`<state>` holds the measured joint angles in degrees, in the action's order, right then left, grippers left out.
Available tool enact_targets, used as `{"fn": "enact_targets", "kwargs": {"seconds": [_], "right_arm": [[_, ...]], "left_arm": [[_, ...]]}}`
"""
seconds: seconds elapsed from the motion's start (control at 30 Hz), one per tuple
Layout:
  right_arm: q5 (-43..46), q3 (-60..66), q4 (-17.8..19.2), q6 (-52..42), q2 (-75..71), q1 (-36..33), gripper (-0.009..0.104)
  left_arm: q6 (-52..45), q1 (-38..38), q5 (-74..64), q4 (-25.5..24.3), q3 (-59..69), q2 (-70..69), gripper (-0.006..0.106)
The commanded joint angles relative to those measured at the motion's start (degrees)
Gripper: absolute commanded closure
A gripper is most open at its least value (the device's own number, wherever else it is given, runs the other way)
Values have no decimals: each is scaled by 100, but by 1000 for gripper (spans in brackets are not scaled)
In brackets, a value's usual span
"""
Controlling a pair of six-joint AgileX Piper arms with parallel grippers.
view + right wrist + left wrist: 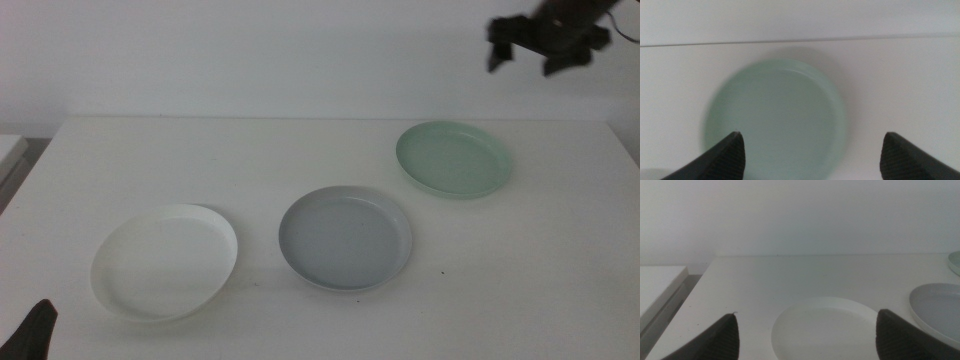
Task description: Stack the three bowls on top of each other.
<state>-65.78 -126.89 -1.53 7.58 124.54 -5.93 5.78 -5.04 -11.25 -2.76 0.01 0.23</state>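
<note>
With jaws spread wide, the right gripper (545, 52) above the pale mint green round plastic bowl (454, 159) should descend onto its rim squarely; the left gripper (805, 339), also released, waits.

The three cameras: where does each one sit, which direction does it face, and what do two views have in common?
Middle view: above the table, facing forward and down at the white bowl, grey bowl and green bowl; the right gripper hangs high, the left gripper waits at the bottom edge.
Left wrist view: low over the table, facing the white bowl; its open fingers show.
Right wrist view: above the green bowl, looking down; open fingers show.
Shared: each wrist bowl also appears in the middle view.
</note>
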Motion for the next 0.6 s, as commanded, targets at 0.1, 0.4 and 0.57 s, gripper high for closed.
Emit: {"fn": "enact_targets", "kwargs": {"seconds": [0.1, 0.4, 0.57], "right_arm": [[-203, -68, -523, -34, 759, 500, 14], [44, -68, -636, -59, 1488, 535, 18], [307, -68, -653, -12, 1745, 535, 26]], "left_arm": [[8, -16, 80, -20, -1, -23, 7], [8, -16, 80, -20, -1, -23, 7], [8, -16, 80, -20, -1, -23, 7]]}}
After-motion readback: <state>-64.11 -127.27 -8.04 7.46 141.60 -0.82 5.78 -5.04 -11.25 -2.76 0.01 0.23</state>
